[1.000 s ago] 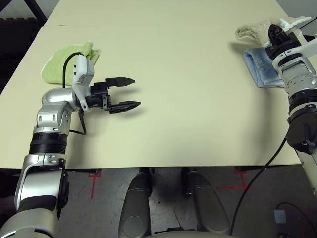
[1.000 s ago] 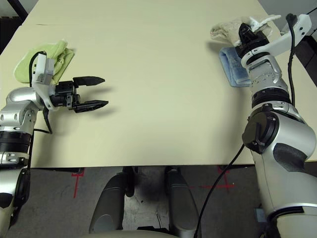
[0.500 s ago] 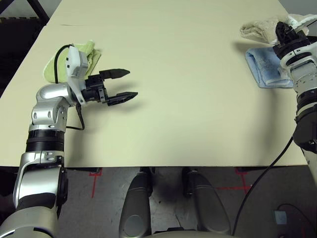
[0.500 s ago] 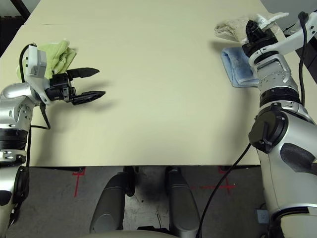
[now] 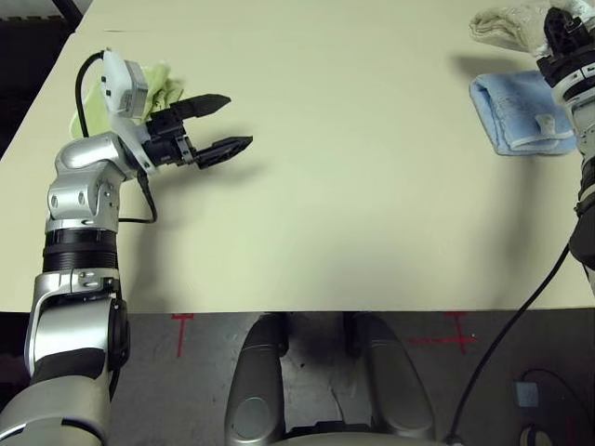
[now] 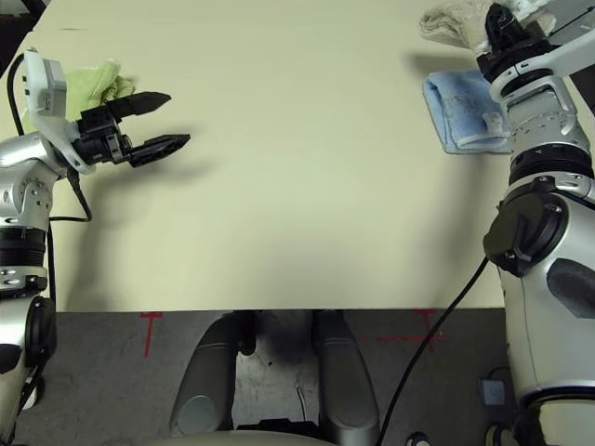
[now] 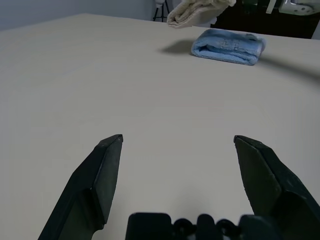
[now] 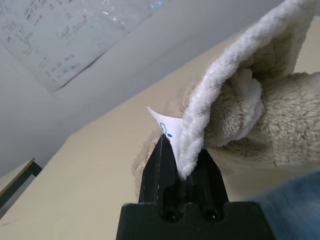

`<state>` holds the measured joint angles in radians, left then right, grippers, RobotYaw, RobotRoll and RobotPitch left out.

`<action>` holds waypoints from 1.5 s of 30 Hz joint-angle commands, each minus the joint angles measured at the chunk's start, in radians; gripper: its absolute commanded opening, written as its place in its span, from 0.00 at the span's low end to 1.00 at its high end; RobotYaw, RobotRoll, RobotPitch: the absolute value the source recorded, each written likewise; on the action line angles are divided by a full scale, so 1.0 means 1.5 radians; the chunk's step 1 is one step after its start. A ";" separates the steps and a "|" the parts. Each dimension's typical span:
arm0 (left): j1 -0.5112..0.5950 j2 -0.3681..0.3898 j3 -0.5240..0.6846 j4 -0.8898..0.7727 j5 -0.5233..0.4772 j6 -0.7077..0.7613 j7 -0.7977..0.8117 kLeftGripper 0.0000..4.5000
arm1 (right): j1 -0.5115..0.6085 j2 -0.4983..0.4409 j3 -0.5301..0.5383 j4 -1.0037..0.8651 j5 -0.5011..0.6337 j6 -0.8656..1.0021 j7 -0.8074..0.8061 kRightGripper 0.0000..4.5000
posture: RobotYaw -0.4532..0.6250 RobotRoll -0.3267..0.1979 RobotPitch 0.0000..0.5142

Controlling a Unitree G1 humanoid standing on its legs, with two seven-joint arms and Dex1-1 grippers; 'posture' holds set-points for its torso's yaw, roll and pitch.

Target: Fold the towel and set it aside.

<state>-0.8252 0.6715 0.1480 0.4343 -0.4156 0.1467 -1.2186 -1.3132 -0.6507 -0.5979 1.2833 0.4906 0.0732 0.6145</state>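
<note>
Hanging towel (image 8: 260, 110): folded, at the table's far right corner, lifted by one edge.
Right gripper (image 8: 182, 165): fingers clamped together on the towel's white stitched edge, beside its care tag (image 8: 167, 127).
Blue towel (image 5: 521, 110): folded, just beside, near the right edge.
Look: beige terry, folded.
Table (image 5: 353, 186): broad middle bare.
Left gripper (image 5: 223, 121): fingers spread apart, held over the table near the green towel (image 6: 98, 79).

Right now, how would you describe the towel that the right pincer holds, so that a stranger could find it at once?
Look to the table's far corner on the robot's right. There the right pincer is shut on the beige towel, a folded bundle beyond the folded blue towel. Unlike the blue one and the green towel on the left, it is cream-coloured.
</note>
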 commanded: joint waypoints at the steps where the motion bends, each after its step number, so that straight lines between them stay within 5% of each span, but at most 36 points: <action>1: 0.017 0.002 0.006 -0.039 -0.019 0.024 -0.002 1.00 | 0.007 -0.026 -0.009 0.007 0.002 0.015 0.022 0.00 | 0.35 0.62 0.83; 14: 0.059 0.018 0.024 -0.074 -0.037 0.051 -0.005 1.00 | 0.013 -0.060 -0.019 0.005 0.011 0.058 0.070 0.00 | 0.36 0.62 0.90; 28: 0.024 0.015 0.011 -0.010 -0.020 0.016 -0.019 1.00 | -0.015 -0.118 -0.030 -0.001 0.022 0.078 0.102 0.00 | 0.33 0.62 0.80; 45: 0.013 0.017 0.008 0.026 -0.012 -0.010 -0.045 1.00 | 0.072 -0.125 -0.010 -0.007 0.006 0.149 0.153 0.00 | 0.34 0.62 0.80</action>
<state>-0.8255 0.6846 0.1658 0.4630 -0.4465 0.1412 -1.2729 -1.2263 -0.8230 -0.6193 1.2891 0.5090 0.2805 0.8283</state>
